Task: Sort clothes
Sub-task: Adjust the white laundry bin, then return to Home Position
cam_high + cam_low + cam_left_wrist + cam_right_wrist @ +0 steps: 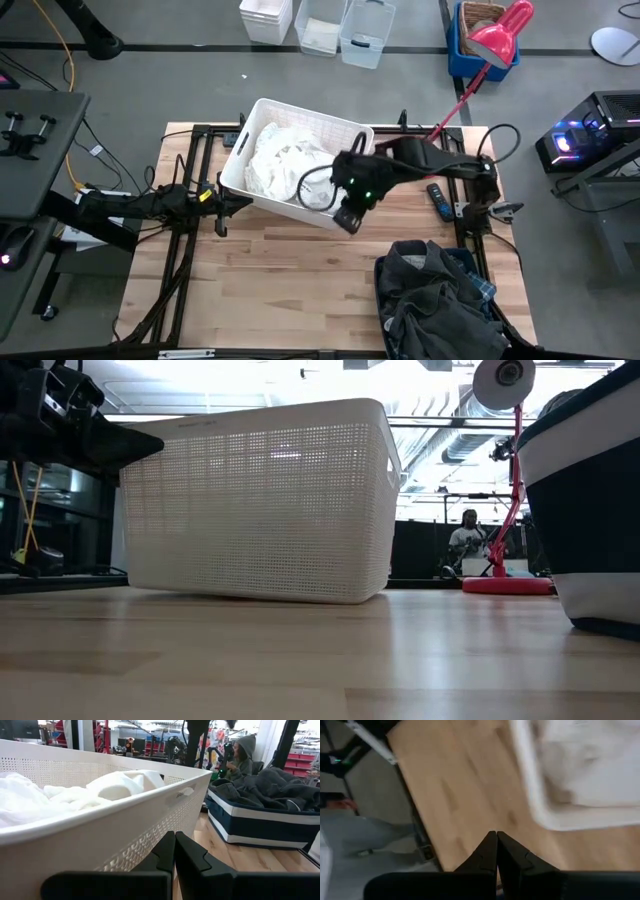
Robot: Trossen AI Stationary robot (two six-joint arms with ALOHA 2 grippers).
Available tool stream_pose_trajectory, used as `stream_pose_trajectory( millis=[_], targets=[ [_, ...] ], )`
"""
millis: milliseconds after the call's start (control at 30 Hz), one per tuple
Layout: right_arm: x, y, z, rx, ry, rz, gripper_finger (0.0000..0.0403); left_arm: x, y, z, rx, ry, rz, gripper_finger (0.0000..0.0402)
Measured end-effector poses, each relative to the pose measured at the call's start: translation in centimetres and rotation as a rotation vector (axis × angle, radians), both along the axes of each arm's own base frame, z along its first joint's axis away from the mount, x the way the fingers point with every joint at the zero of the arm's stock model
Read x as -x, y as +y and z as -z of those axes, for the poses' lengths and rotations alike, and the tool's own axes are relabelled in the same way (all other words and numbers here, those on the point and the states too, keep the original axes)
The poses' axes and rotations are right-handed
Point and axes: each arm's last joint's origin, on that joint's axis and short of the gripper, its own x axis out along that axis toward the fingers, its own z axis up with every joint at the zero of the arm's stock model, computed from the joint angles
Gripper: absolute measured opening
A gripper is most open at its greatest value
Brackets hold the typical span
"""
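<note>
Table (290, 300): bare wood between the containers, no garment loose on it. Sorting looks nearly or fully done; both arms are empty.

White basket (262, 115), far centre of the table: holds the white and cream clothes (285, 160), heaped to about rim height.

Navy bin (260, 822), near right corner: holds the charcoal grey clothes (430, 295), piled above the rim and draping over its edge.

Right gripper (347, 218): hangs above the table just beside the basket's near wall, fingers pressed together, nothing held.

Left gripper (222, 205): low at the basket's left end, fingers likewise closed on nothing.

Next move, as judged: straighten the skewed white basket so it sits square on the table.
</note>
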Motion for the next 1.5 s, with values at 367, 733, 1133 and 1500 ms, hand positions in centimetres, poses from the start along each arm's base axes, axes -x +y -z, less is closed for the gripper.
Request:
stream_pose_trajectory(
  millis=[367, 733, 1133, 1500],
  targets=[
    [-4.5, 3.7, 7.1, 0.067, -0.015, 0.094, 0.0000, 0.0, 0.0, 0.0, 0.000, 0.001, 0.000, 0.0001],
    [-3.1, 2.0, 10.4, 0.375, 0.184, 0.191, 0.0000, 0.0, 0.0, 0.0, 0.001, 0.000, -0.001, 0.0000],
    [-2.3, 1.0, 9.4, 0.477, 0.197, 0.082, 0.0000, 0.0, 0.0, 0.0, 0.001, -0.001, -0.001, 0.0000],
    [2.3, 4.0, 4.1, 0.353, 0.018, 0.059, 0.0000, 0.0, 0.0, 0.0, 0.000, -0.002, -0.001, 0.0000]
  ],
)
